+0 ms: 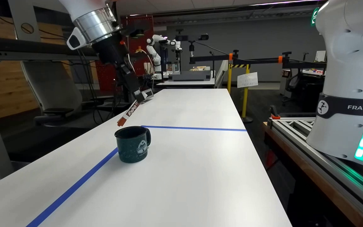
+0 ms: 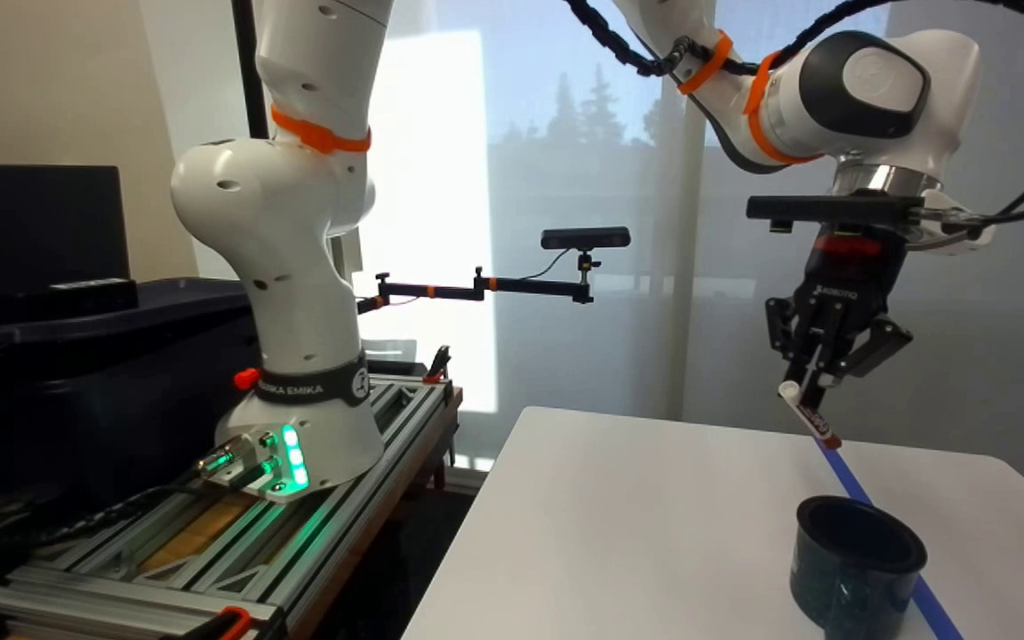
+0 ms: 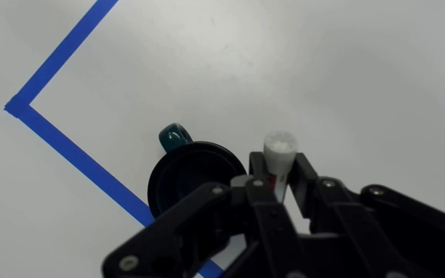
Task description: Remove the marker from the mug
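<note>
The dark teal-green mug (image 1: 131, 146) stands upright on the white table, and it also shows in an exterior view (image 2: 854, 569). My gripper (image 1: 140, 97) is shut on the marker (image 1: 129, 113), a red-orange stick with a white section. The marker is outside the mug, tilted, with its red end pointing down above the rim. In an exterior view the gripper (image 2: 812, 384) holds the marker (image 2: 814, 421) near its whitish end. In the wrist view the marker's white end (image 3: 280, 150) sits between the fingertips (image 3: 280, 166), beside the mug (image 3: 195, 170), which the fingers partly hide.
Blue tape (image 1: 74, 186) runs along the white table (image 1: 206, 176) past the mug and shows a corner in the wrist view (image 3: 18, 105). The robot base (image 2: 316, 436) stands on a metal rail frame beside the table. A shelf edge (image 1: 36, 52) is behind the arm.
</note>
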